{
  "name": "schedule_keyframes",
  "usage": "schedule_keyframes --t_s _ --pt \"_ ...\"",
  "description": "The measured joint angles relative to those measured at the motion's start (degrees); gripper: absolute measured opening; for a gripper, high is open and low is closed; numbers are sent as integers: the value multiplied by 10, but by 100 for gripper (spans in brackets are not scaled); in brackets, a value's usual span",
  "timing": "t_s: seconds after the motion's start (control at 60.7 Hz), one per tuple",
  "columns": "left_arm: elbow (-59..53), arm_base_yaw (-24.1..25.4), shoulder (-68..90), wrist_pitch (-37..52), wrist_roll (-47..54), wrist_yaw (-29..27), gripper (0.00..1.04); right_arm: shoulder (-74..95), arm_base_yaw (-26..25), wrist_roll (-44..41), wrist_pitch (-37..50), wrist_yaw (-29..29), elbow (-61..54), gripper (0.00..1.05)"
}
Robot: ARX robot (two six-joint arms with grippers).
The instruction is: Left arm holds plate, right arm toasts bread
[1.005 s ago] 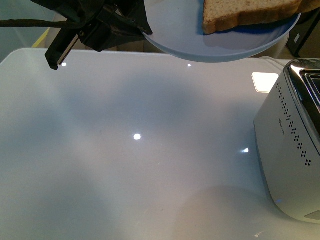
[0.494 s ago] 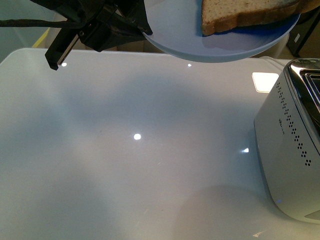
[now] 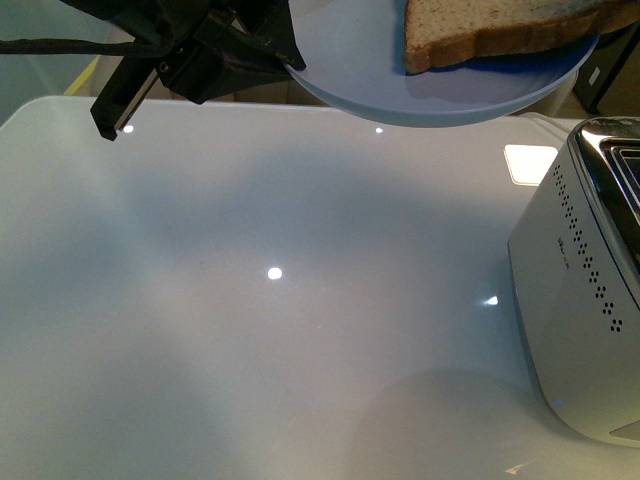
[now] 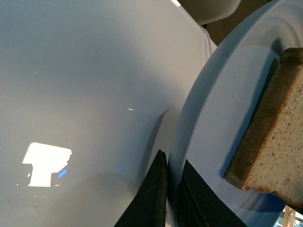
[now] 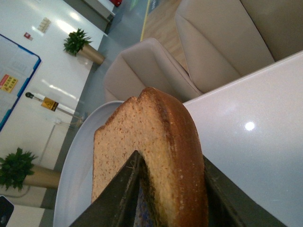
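Left gripper: jaws pinched on the plate rim, one finger under it and the other on top. Plate is held in the air over the far side of the table, roughly level. Toaster sits on the table's right, well apart from the plate.

Bread is on the right half of the plate. Its long axis runs left-right in the front view, with a brown crust edge facing the camera. Right end is cut off by the frame.

Right gripper: clamped on the bread, fingers on either face. Rounded crust top points toward the wrist camera, and the flat end lies out across the plate.
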Motion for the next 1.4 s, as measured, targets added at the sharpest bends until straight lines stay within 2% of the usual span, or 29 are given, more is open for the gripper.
schedule_keyframes --t_s 0.115,0.165,0.313,0.412,0.609,0.807,1.087,1.4 --pt "0 0 0 0 0 1 3 -28 0 -2 -1 0 -1 6" --pt "0 0 0 0 0 1 3 -50 0 -4 -1 -1 -4 4" --pt "0 0 0 0 -2 1 3 -129 -8 -16 -26 2 -15 3" --pt "0 0 0 0 -2 1 3 -180 -13 -38 -71 17 -18 3" --pt "0 0 0 0 -2 1 3 -281 -22 -161 -194 108 -25 3" --pt "0 0 0 0 -2 1 3 -339 -16 -303 -242 196 -75 3" --pt "0 0 0 0 -2 1 3 -293 -24 -447 -203 234 -125 3" --pt "0 0 0 0 -2 0 3 -198 -31 -496 -130 225 -135 3"
